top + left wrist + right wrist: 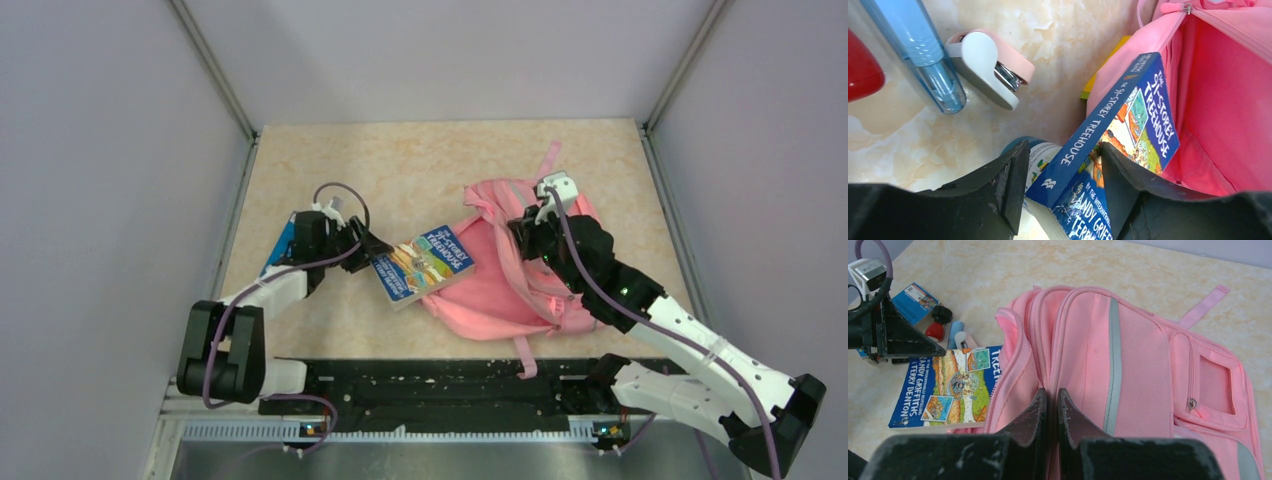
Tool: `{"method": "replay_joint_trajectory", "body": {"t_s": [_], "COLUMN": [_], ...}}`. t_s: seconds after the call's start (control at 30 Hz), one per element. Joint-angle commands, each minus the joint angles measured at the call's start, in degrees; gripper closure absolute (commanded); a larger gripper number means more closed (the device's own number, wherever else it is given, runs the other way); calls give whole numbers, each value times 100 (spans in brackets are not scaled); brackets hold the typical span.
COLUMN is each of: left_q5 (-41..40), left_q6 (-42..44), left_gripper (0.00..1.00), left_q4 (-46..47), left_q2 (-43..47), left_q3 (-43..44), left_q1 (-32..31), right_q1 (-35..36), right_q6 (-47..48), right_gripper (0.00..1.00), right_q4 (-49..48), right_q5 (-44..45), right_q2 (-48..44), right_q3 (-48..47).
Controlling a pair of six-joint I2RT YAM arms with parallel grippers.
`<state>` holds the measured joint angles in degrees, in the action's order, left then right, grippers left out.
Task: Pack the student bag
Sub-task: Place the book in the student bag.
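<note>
While the student bag [495,295] is lying on the right half of the table [400,160], its pink mouth is gaping wide toward the left. The right gripper [1050,399] is sitting on the top edge of that mouth, and its two fingers are pressing tight together on the pink cloth, holding the edge up. A book [425,262] with a blue spine and a bright picture cover is resting at the mouth of the bag, with its far end poking into the pink inside and its near end sticking out over the table. The left gripper [1063,152] is reaching in from the left, and its fingers are standing apart with the near end of the book between them; how hard they are pressing on it cannot be told. Just beside the bag, a little yellow thing [1098,82] is peeking out from under the pink cloth. Farther left, a pink and white stapler [990,67] is lying near a clear blue tube [923,55], and a red thing [863,67] is showing next to them.
</note>
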<state>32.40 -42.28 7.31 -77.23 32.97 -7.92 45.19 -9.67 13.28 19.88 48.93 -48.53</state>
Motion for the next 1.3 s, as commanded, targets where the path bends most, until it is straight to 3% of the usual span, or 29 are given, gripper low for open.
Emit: {"method": "replay_joint_trajectory", "body": {"t_s": [0.0,0.5,0.87,1.03,1.27], "left_q5": [-473,-789,-335,-332,-474], "left_q6": [303,102,-972,-1048,-927], "left_gripper": [40,23,23,23,34], "left_q4": [-273,-216,908,1035,1169], "left_q2": [330,935,1427,1742,1775], "left_q3": [-218,-783,-1550,-1715,-1771], "left_q1": [-10,-7,-8,-15,-7], "right_q1": [-1,1,-1,4,0], "right_q6": [-3,-30,-41,-35,-61], "right_gripper": [100,100,100,100,100], "right_q4": [-767,-782,-772,-773,-728], "right_q5": [130,67,57,39,3], "right_q2": [-94,-25,-15,3,1], "right_q3": [-455,-490,-504,-517,-534]}}
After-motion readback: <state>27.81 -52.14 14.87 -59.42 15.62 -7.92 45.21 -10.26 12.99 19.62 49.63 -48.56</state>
